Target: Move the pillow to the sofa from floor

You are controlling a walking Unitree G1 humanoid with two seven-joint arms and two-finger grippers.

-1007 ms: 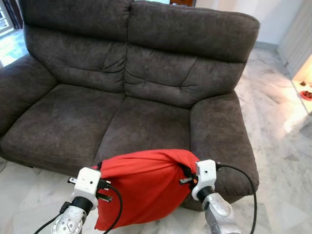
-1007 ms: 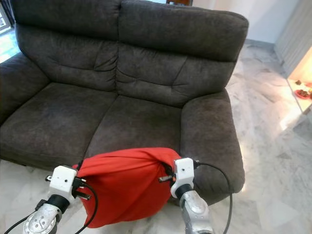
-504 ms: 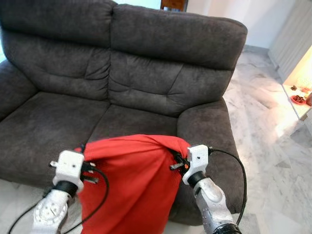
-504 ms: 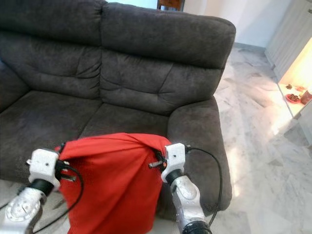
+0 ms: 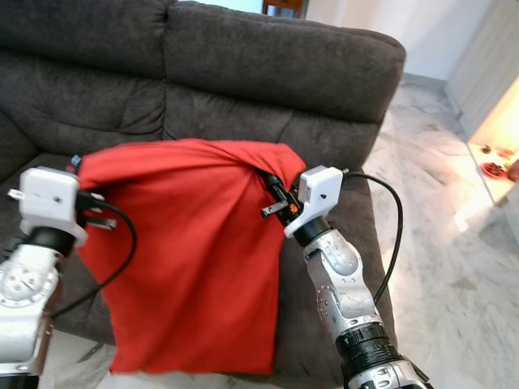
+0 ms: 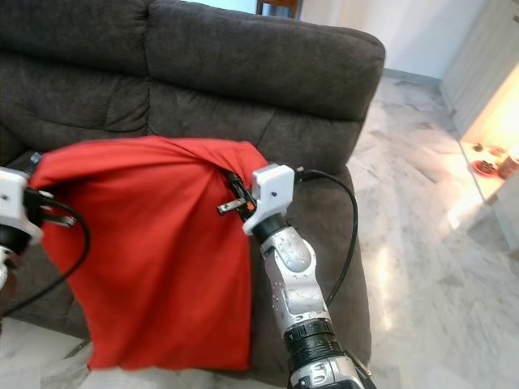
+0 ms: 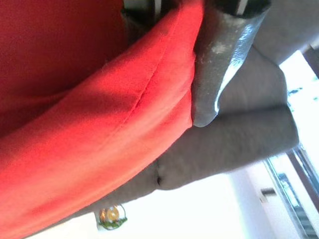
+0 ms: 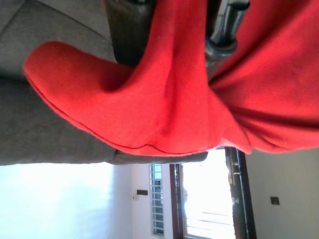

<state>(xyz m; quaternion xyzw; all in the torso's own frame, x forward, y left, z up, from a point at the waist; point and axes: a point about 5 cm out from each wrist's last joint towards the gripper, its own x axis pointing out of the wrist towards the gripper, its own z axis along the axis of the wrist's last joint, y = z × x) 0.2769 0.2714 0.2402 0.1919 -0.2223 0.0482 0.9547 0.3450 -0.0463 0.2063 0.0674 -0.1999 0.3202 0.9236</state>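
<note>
The red pillow [image 5: 190, 259] now hangs higher than a second ago, raised in front of the dark grey sofa [image 5: 284, 73], its top corners pinched by the left gripper [image 5: 77, 166] and right gripper [image 5: 272, 188], fingers clamped on the fabric.

Pillow [image 5: 186, 251] before sofa [image 5: 284, 73]

no readable text, labels or signs

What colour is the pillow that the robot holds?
The pillow is plain red; the left eye view shows it best.
</note>
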